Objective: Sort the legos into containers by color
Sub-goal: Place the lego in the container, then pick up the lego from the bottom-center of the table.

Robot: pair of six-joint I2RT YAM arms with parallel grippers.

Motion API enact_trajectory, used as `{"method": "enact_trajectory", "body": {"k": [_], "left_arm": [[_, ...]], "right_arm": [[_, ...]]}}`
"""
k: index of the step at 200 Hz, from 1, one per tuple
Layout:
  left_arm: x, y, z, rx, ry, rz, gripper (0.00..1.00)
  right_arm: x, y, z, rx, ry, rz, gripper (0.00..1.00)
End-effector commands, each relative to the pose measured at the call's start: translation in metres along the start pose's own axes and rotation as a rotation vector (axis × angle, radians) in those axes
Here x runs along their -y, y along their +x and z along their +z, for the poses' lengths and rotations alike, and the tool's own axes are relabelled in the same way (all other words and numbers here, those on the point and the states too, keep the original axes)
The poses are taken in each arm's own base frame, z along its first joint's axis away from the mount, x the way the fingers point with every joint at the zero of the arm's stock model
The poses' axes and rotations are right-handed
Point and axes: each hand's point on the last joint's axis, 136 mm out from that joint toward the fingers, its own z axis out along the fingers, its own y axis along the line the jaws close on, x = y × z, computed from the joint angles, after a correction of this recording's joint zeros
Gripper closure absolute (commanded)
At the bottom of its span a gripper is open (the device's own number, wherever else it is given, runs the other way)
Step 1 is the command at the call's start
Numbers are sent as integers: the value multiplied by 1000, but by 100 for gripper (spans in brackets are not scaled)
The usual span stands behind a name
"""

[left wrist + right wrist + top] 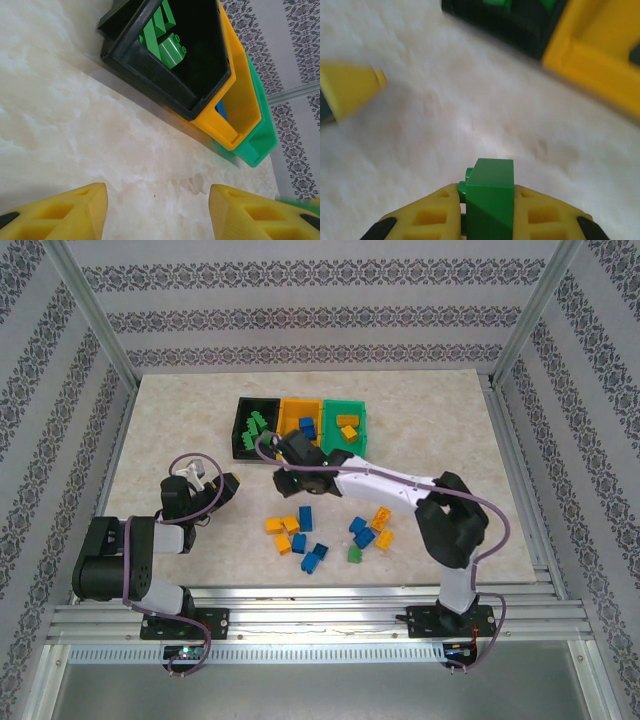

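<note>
My right gripper (487, 192) is shut on a green lego (492, 185), held a little above the table just in front of the black container (520, 20). From above, the right gripper (285, 455) hangs near the front of the black container (242, 430) and the orange-yellow container (292, 410); the green container (362, 420) ends the row. Green legos (170, 45) lie in the black container (150, 70). My left gripper (157, 200) is open over bare table, left of the containers. Several blue, orange and green legos (305, 518) lie loose at the front.
The orange-yellow container holds blue legos; the green container holds orange legos (347, 425). A metal frame rail (300, 595) runs along the near table edge. Patterned walls close in the sides and back.
</note>
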Motion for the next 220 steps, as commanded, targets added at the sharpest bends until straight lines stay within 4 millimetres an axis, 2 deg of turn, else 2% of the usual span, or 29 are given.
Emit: {"method": "enact_trajectory", "body": {"k": [1, 22, 42, 66, 78, 93, 108, 129, 166, 195, 220], "left_arm": [[5, -6, -1, 23, 32, 6, 44], [4, -7, -2, 26, 28, 9, 45], [4, -8, -2, 28, 28, 10, 45], [5, -9, -2, 29, 29, 15, 45], [5, -9, -2, 29, 26, 19, 44], [6, -10, -3, 29, 31, 25, 44], [5, -10, -4, 30, 19, 30, 44], [7, -11, -4, 29, 21, 34, 44], [8, -11, -4, 26, 24, 33, 44], [8, -10, -5, 27, 28, 29, 44], [7, -9, -4, 22, 27, 26, 44]], "right_arm": [[0, -44, 12, 70, -36, -14, 84], [3, -82, 29, 128, -58, 8, 84], [14, -111, 48, 156, -70, 40, 84], [25, -149, 61, 222, -112, 95, 83], [29, -165, 65, 254, -107, 95, 77], [34, -177, 69, 270, -99, 89, 62], [33, -181, 66, 267, -109, 90, 59], [26, -176, 50, 277, -119, 72, 59], [4, -135, 9, 235, -110, -23, 59], [0, -77, -18, 159, -76, -75, 58], [16, -13, -34, 74, -30, -59, 58]]}}
